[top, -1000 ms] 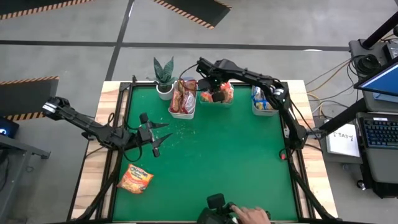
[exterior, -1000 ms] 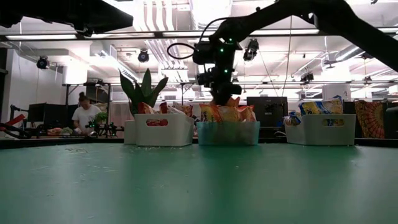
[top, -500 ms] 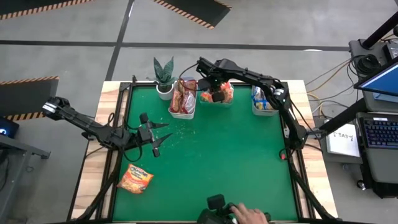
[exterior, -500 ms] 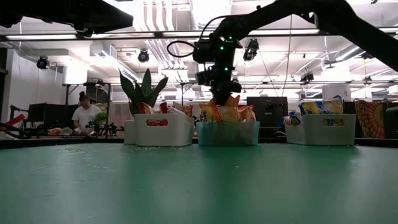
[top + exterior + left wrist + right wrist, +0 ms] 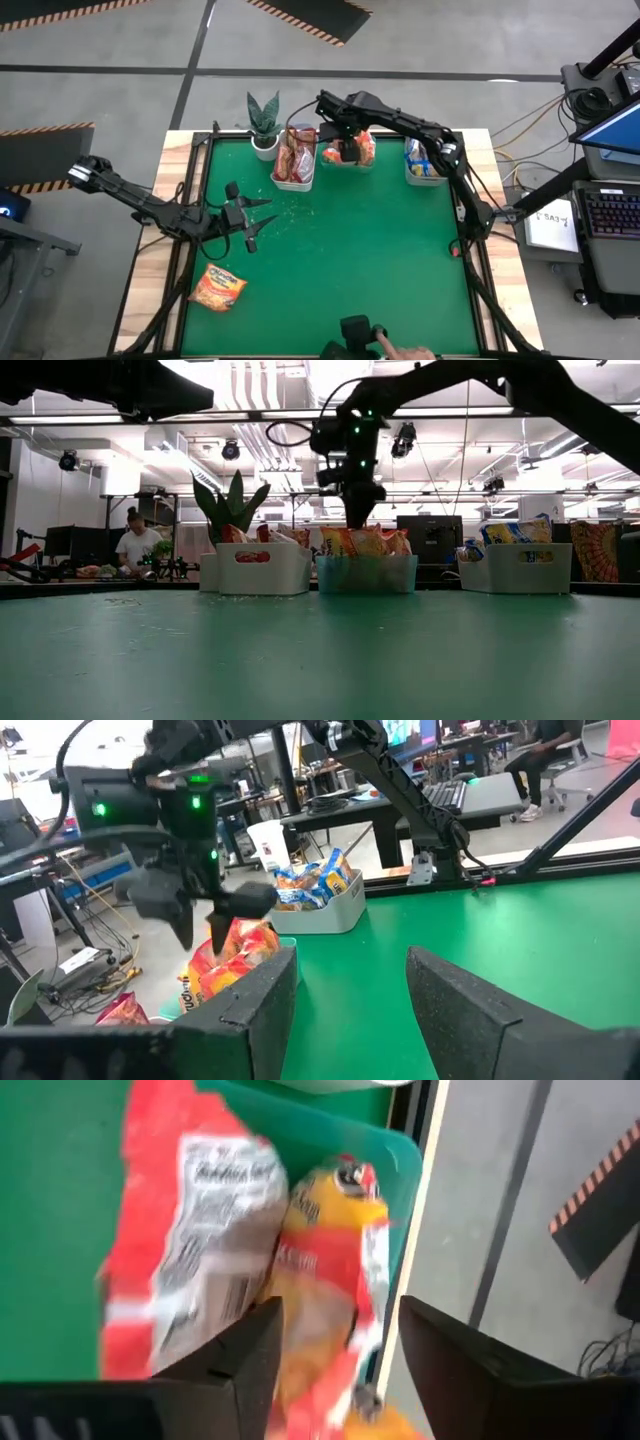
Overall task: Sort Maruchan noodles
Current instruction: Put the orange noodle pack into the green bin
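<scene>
Orange packets (image 5: 320,1280) lie apparently below right end effector (image 5: 335,1345).

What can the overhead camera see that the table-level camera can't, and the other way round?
Only the overhead view shows the loose orange noodle packet on the green mat near the left side. Only the table-level view shows the room behind, with a person at a bench. Both show the plant, the white bin, the teal bin, the bin with blue-marked packets, and the right gripper, open over the teal bin.
</scene>
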You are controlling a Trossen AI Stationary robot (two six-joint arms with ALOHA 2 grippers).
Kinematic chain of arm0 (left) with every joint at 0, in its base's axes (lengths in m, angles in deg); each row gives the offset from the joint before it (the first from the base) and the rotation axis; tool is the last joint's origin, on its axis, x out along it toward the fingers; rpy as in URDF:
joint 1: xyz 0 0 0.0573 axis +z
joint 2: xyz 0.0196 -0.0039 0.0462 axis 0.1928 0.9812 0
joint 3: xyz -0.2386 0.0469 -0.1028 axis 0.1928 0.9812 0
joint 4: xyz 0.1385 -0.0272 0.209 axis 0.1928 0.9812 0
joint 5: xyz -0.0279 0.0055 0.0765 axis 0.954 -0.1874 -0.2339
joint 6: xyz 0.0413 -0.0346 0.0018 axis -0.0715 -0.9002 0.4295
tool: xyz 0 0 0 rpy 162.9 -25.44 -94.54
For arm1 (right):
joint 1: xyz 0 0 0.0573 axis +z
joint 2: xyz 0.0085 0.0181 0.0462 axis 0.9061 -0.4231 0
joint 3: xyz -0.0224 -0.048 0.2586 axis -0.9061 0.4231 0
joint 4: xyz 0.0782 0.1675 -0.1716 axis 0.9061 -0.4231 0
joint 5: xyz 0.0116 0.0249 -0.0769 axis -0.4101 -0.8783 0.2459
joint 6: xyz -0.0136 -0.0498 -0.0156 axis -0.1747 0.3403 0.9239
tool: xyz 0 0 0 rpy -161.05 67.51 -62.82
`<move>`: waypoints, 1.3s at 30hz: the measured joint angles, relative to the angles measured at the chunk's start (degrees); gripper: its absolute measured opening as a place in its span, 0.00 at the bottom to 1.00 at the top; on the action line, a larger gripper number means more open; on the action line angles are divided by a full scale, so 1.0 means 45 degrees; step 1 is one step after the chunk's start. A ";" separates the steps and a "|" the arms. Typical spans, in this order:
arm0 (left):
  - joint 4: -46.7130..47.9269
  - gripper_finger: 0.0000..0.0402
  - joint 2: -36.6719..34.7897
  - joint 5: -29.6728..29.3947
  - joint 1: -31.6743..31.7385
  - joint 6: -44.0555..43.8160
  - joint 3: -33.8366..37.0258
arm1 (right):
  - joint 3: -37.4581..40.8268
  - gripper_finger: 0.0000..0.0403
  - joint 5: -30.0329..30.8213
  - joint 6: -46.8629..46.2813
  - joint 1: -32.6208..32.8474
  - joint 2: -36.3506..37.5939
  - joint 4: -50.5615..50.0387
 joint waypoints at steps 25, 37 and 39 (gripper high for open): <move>0.0141 0.43 0.0840 0.2837 -0.0058 -0.5091 -0.0424 | 0.4175 0.10 -0.4344 -0.5692 0.3511 0.5872 0.3077; 0.9980 0.43 0.2901 0.7812 -0.0870 -1.2485 -0.4234 | 1.1911 0.02 -0.3313 -0.6875 0.6832 0.9007 1.1591; 1.1461 0.43 0.3449 0.8463 -0.1238 -1.3855 -0.4947 | 1.2716 0.02 -0.3283 -0.6907 0.7172 0.9241 1.2388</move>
